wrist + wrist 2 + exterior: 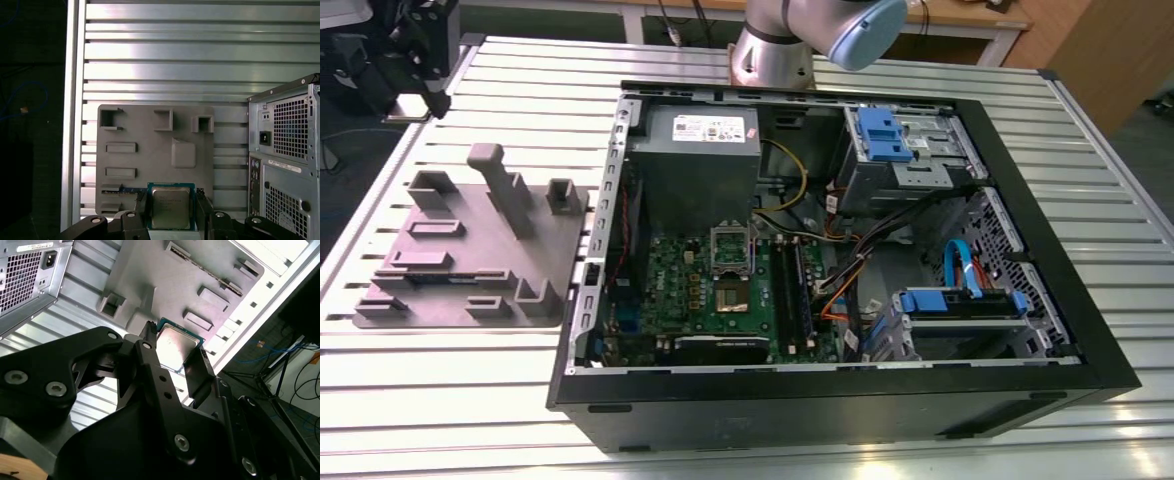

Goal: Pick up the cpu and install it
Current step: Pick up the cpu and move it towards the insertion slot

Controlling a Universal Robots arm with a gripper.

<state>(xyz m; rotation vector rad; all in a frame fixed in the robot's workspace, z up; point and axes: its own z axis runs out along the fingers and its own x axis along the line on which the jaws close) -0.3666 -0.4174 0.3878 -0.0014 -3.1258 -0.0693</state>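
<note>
The cpu (171, 207) is a flat square chip with a dull silver metal lid and a thin green rim. It is clamped between the jaws of the gripper (172, 220), well above the desk (150, 50). The 2 black fingers (202, 207) press on opposite edges, and the lid faces the camera in both wrist views.

In the second wrist view the cpu (177, 347) is seen from a slant, and the gripper (175, 352) shows its matt black linkage and several bright screw heads.

Beneath it lies 1 grey plastic fixture (150, 130), a smooth plate with 3 open pockets in a row and 1 raised square block. In the exterior view the fixture (467, 250) also shows 1 tall upright post.

The first wrist view takes in the perforated rear panel of the computer case (285, 150). The exterior view looks into the open case (854, 400) instead (side cover off). Inside are 1 green motherboard (720, 300) with a metal socket frame (731, 255), 1 grey power supply (694, 150) and 2 blue drive brackets (881, 130).

The arm (781, 50), silvery with a pale blue cap, stands behind the case on the ribbed aluminium desk (454, 400).
</note>
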